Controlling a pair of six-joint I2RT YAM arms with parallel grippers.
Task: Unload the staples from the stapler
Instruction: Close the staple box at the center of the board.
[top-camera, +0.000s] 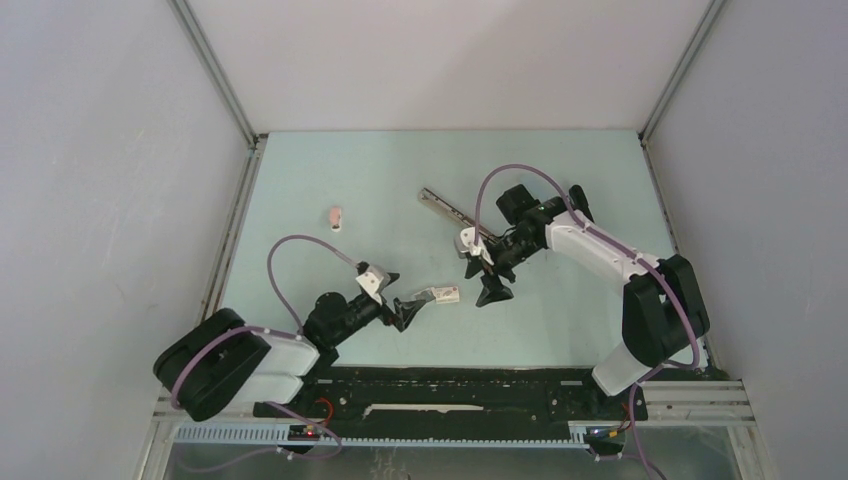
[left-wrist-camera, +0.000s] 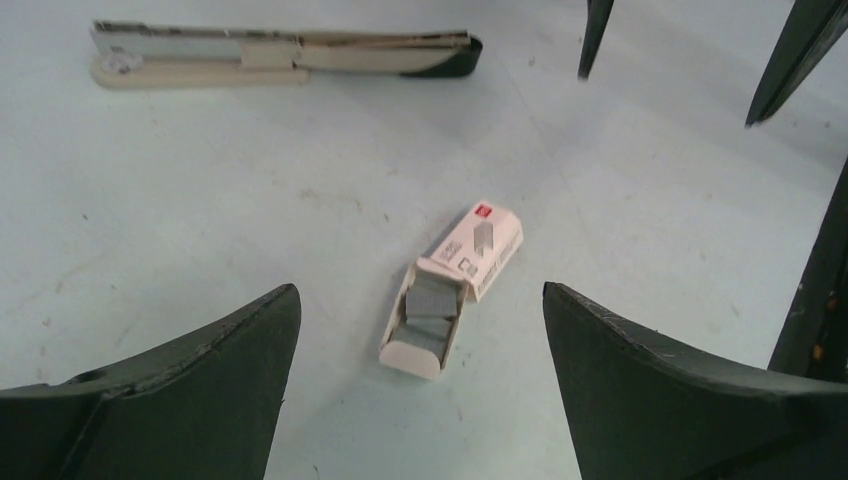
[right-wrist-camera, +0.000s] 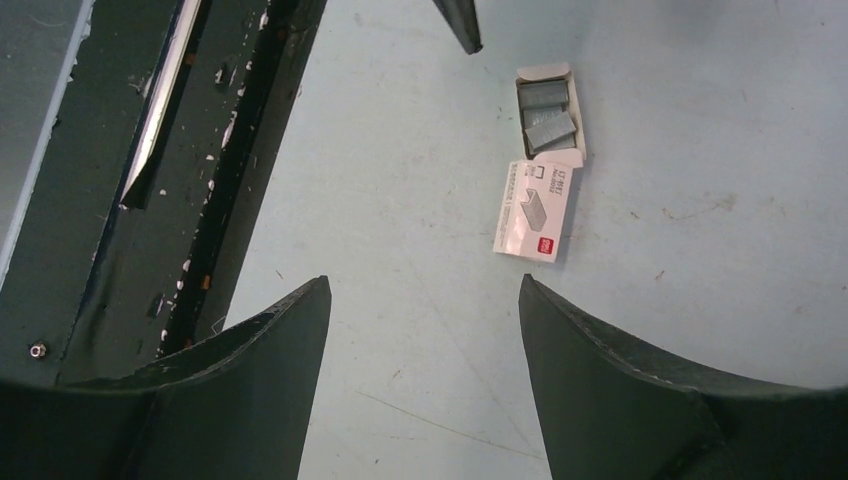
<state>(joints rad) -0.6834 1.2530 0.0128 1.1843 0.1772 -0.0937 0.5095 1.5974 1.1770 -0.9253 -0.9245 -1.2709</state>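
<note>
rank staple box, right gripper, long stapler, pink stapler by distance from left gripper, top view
1. staple box, just right of left gripper
2. right gripper, farther right
3. long stapler, back right, and pink stapler, back left: too close to call

This is a robotics laboratory, more exactly a small closed test cell. Plain white panels (top-camera: 100, 150) stand on three sides, and aluminium frame posts (top-camera: 215, 70) join them at the corners. Two robot arms, the left arm (top-camera: 345, 315) and the right arm (top-camera: 600, 250), are bolted to a black base plate (top-camera: 450, 385) at the near edge of a pale green tabletop (top-camera: 330, 160). Purple cables (top-camera: 270, 265) loop over the arms, and a slotted cable duct (top-camera: 240, 433) runs along the front.
</note>
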